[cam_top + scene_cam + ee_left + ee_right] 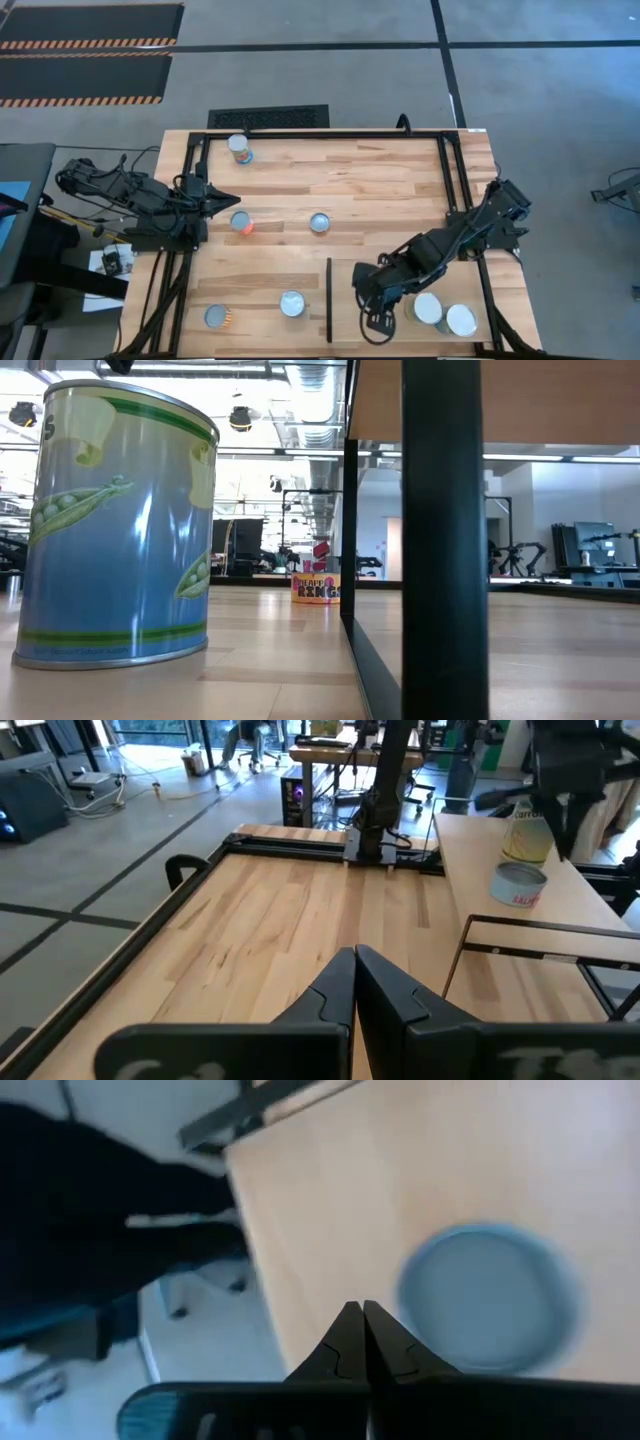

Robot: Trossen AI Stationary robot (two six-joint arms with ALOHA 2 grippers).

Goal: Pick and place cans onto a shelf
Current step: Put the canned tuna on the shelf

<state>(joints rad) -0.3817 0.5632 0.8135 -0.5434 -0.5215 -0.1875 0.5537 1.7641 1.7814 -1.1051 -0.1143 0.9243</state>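
From above, seven cans show, all upright with round tops facing the camera: one near the far edge (240, 149), two mid-table (241, 222) (319, 222), two near the front edge left of the black divider (329, 299) at (217, 317) and (292, 304), and two touching each other on the shelf (500, 290) at (428, 308) and (461, 320). The left gripper (228, 199) waits at the table's left edge, fingers pressed together, empty; its wrist view confirms the closed tips (355, 960) over bare planks. The right gripper (377, 322) hangs over the shelf just beside the pair of cans, fingers closed on nothing; its wrist view alone shows a blurred round top (488, 1298) directly past the shut fingertips (362, 1318). The low view gives labels: a blue pea can (115, 525) standing upright close by, a short pineapple-rings tin (316, 587) far off, and the divider's post (445, 540).
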